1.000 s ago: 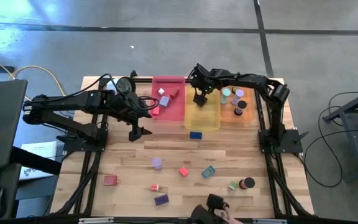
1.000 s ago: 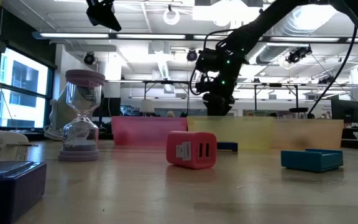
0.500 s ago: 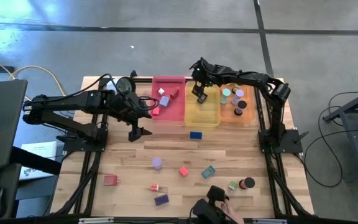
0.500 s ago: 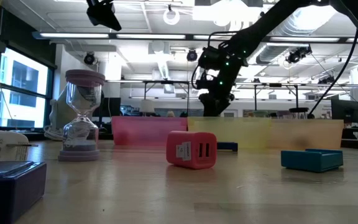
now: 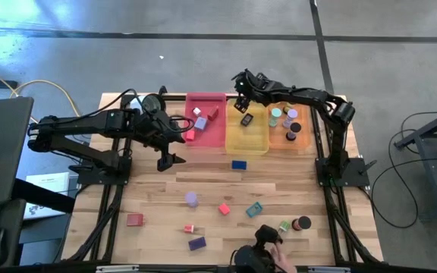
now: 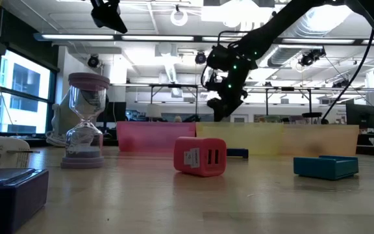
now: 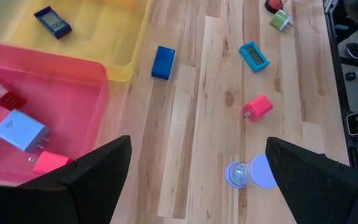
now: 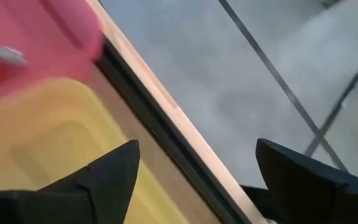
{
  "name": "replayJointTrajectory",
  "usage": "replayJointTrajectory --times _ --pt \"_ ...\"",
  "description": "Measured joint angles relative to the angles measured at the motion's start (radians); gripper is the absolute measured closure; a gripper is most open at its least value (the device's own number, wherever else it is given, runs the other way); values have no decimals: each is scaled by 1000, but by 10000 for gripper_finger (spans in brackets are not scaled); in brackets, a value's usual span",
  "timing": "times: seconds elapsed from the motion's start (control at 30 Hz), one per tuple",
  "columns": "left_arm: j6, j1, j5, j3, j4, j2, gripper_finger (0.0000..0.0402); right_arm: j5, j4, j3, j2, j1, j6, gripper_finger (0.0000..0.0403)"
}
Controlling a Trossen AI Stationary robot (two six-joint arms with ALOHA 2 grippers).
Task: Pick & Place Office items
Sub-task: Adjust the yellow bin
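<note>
The right gripper (image 5: 241, 102) hung above the far edge of the translucent yellow tray (image 5: 258, 140), its dark fingers (image 8: 110, 177) spread apart and holding nothing; a small dark blue block (image 5: 246, 120) lay flat inside that tray; the glossy pink tray (image 5: 211, 135) beside it held a pale lavender plug block (image 7: 18, 131) and red pieces; the orange tray (image 5: 303, 140) held round discs and cylinders; the left gripper (image 5: 167, 159) waited over bare plank near the pink tray, jaws wide and empty; on the pale grained wooden table (image 5: 158, 205) lay a flat blue block (image 5: 239, 164), a rounded red charger block (image 6: 200, 156), a teal rectangular block (image 5: 254, 210) and a lavender cylinder (image 5: 192, 199); a hand (image 5: 279, 260) showed at the near edge.
</note>
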Motion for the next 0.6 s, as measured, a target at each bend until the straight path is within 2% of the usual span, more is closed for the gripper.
replayJointTrajectory --times 0.2,0.37,0.6 --pt "-12 -5 1 0 0 0 39 -1 2 0 -85 63 -4 93" --pt "-24 -5 1 0 1 0 39 -11 -30 0 -239 151 9 93" --pt "-58 -43 1 0 5 0 39 -145 -169 0 -450 307 145 93"
